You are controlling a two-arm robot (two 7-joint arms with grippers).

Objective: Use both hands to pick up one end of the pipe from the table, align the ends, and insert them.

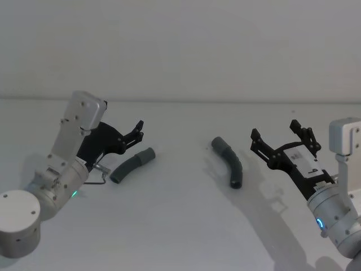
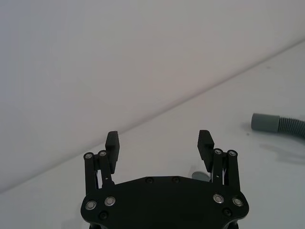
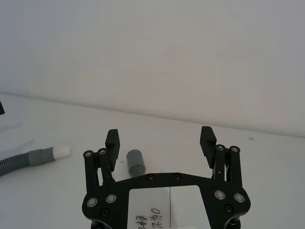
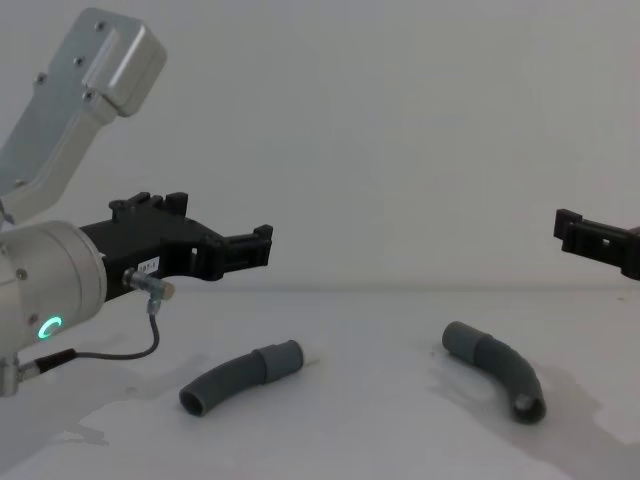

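Observation:
Two dark grey curved pieces of the pipe lie apart on the white table (image 1: 180, 226). The left piece (image 1: 132, 165) (image 4: 240, 378) has a ribbed stretch and a smooth collar (image 3: 40, 156) with a white tip (image 3: 62, 151) pointing toward the other piece. The right piece (image 1: 230, 161) (image 4: 500, 368) has its collar (image 3: 135, 162) (image 2: 264, 123) at its far end. My left gripper (image 1: 139, 130) (image 2: 158, 138) (image 4: 262, 243) hovers open just above and behind the left piece. My right gripper (image 1: 273, 129) (image 3: 160, 135) (image 4: 568, 228) hovers open to the right of the right piece, holding nothing.
A plain white wall (image 1: 180, 51) rises behind the table. A thin cable with a small metal fitting (image 4: 150, 285) hangs from the left wrist near the left piece. Bare table lies between the two pieces and in front of them.

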